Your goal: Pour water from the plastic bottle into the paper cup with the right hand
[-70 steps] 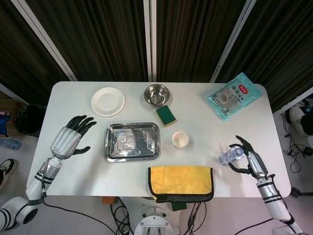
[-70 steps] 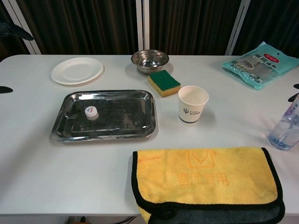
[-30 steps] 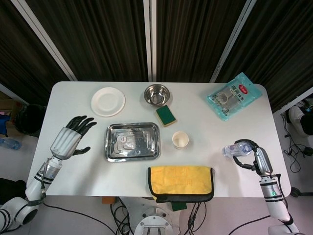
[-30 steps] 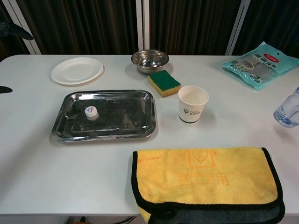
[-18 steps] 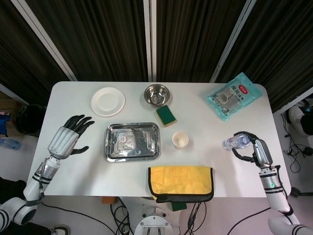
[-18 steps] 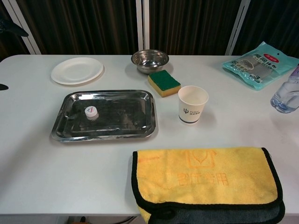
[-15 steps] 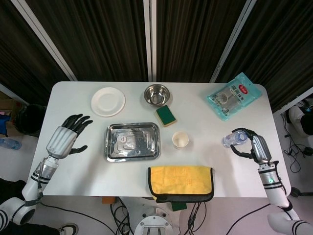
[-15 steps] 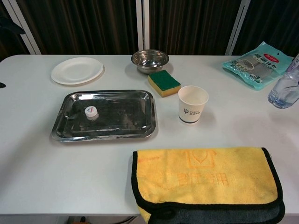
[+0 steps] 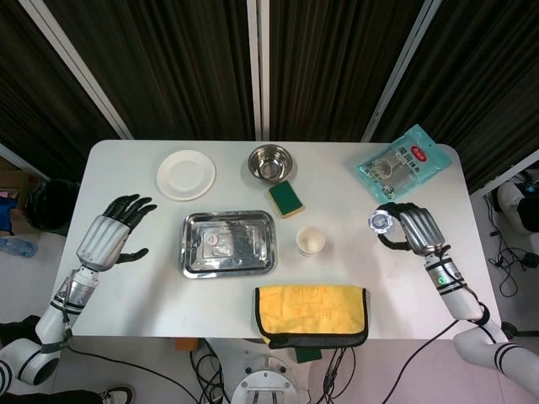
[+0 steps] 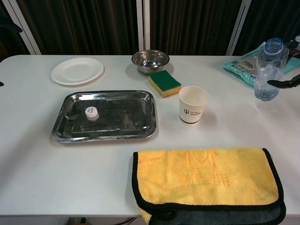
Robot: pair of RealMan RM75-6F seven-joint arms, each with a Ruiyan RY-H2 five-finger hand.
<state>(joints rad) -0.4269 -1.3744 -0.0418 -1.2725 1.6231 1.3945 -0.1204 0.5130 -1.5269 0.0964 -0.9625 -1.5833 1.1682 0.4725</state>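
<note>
I am holding the plastic bottle (image 10: 268, 69) upright in my right hand (image 9: 416, 230), fingers wrapped around its body, and it is hanging above the table (image 9: 135, 303) to the right of the paper cup (image 10: 193, 105), well apart from it. The bottle's neck is open; from the chest view I cannot quite tell how much water is sitting in it, though the lower part looks clear and wet. The cup is standing upright just right of the steel tray (image 10: 63, 126), and a small bottle cap (image 10: 91, 112) is lying inside the tray near its left end.

My left hand (image 9: 108, 236) is hovering over the table's left edge with its fingers spread and nothing in it.

Nearest me, a folded yellow cloth (image 10: 206, 182) with a dark border is lying flat at the table's front edge. Behind the cup, a green-topped sponge (image 10: 164, 83) is sitting just in front of a small steel bowl (image 10: 150, 60), and a white plate (image 10: 77, 70) is resting at the back left. A teal packet (image 9: 402, 166) is lying at the back right corner, behind the bottle.
</note>
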